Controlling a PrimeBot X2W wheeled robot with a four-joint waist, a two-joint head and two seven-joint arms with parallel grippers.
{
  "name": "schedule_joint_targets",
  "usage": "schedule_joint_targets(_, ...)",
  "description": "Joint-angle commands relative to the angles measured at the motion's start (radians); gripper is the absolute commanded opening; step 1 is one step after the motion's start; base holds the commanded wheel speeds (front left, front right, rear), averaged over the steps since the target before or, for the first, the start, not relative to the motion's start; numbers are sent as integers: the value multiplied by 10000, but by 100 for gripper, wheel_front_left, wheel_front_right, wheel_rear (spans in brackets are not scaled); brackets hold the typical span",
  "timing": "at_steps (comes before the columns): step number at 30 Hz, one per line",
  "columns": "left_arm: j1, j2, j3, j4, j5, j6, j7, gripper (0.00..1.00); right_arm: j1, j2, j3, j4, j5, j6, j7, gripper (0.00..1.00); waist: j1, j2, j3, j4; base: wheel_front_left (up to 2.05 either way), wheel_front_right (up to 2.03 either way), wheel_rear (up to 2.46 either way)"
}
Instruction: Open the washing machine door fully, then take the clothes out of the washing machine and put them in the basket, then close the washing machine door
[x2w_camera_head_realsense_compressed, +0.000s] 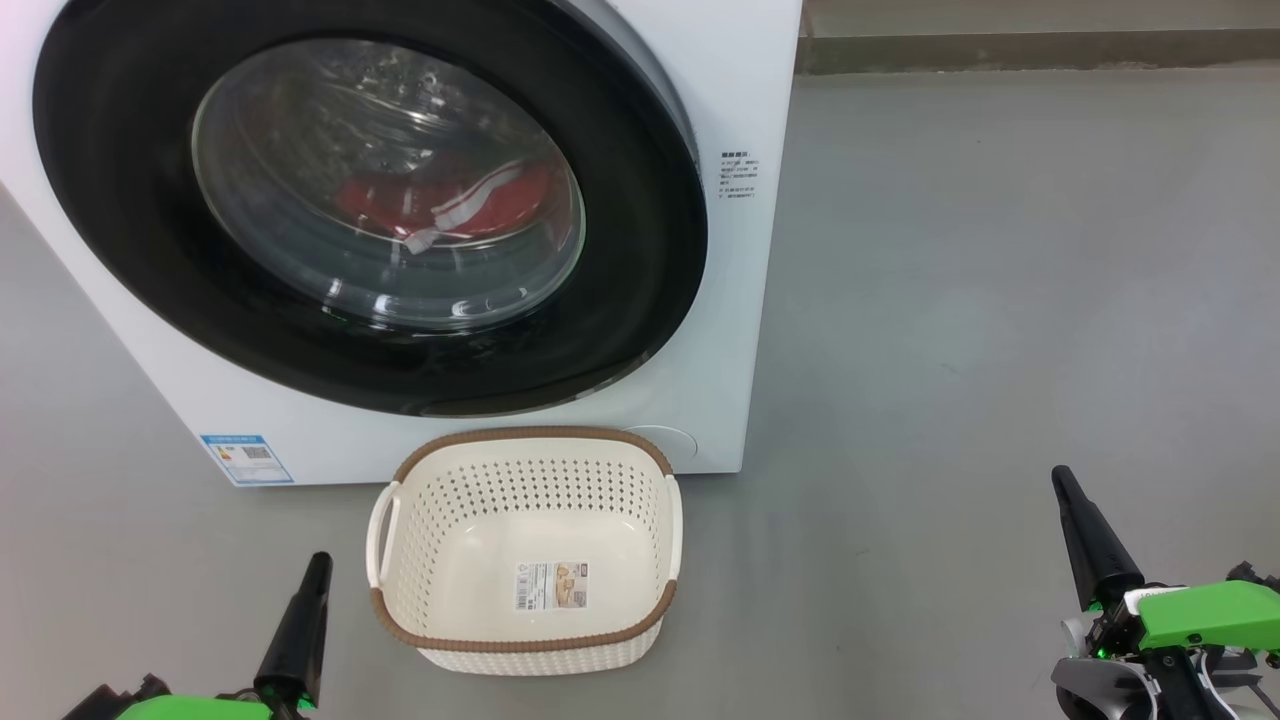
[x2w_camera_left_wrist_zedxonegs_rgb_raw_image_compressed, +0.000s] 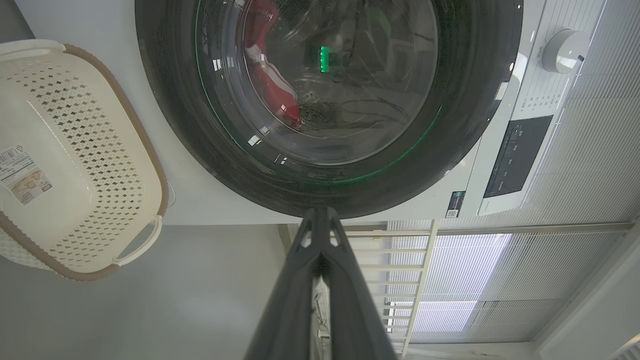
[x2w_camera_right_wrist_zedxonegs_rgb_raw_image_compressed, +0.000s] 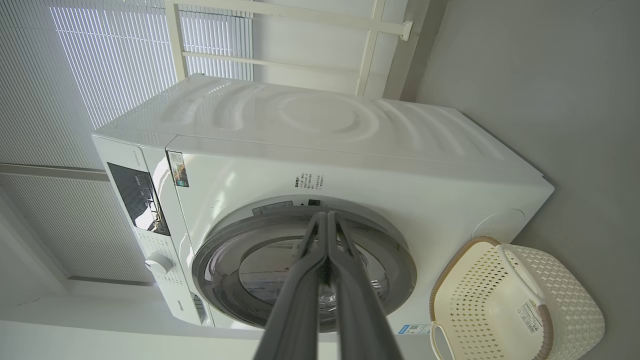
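The washing machine door (x2w_camera_head_realsense_compressed: 380, 290) lay closed against the front of the washing machine (x2w_camera_head_realsense_compressed: 730, 90); whether it was latched could not be told. Through its bulging glass the clothes (x2w_camera_head_realsense_compressed: 450, 205) showed low in the drum, a red heap with white trim. The basket (x2w_camera_head_realsense_compressed: 530, 435) stood empty on the floor (x2w_camera_head_realsense_compressed: 1000, 300), just in front of the machine and below the door.

Both grippers hung near the robot, apart from everything. The left gripper (x2w_camera_head_realsense_compressed: 318, 570) was just left of the basket, and the right gripper (x2w_camera_head_realsense_compressed: 1068, 495) was well out to the right. Each had its 2 dark fingers pressed together, holding nothing.

The door looked rigid and fairly heavy, and its glossy black ring was probably too slick for a pinch. Hooking behind the rim seemed safer than squeezing, with the glass left alone. No handle showed clearly, so which edge swings free could not be told. The clothes looked soft, light and limp, likely to drape and drag on the drum mouth. A pinch on a thick fold should lift them. The basket seemed light, stiff plastic that might slide if bumped.

The floor was smooth, grey and bare. Pale blinds (x2w_camera_right_wrist_zedxonegs_rgb_raw_image_compressed: 100, 65) let in daylight behind the machine.
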Motion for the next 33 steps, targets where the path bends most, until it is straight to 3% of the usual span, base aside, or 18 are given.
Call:
schedule_joint_targets(1,-416,106,354,-264,-45,-69,31,0,-428,-135,198,-288,1,-6,54,0,0,-1,0,0,0,0,0)
schedule_joint_targets(9,-416,106,354,-264,-45,-69,31,0,-428,-135,198,-288,1,-6,54,0,0,-1,0,0,0,0,0)
schedule_joint_targets(10,-1,0,1,-2,1,0,-1,100,-1,0,1,-1,0,0,-1,100,1,-1,0,0,0,0,0)
schedule_joint_targets(21,326,-92,-83,250,264,9,-209,100,348,115,162,337,-165,2,-200,100,23,-1,-18,28,0,0,0)
schedule_joint_targets(25,371,-85,-105,137,573,6,-328,100,402,50,263,274,-415,1,-327,100,3,-1,3,43,0,0,0)
schedule_joint_targets(33,423,-68,-112,-40,1644,2,-536,100,453,-53,392,209,-1105,1,-535,100,1,-1,30,60,0,0,0)
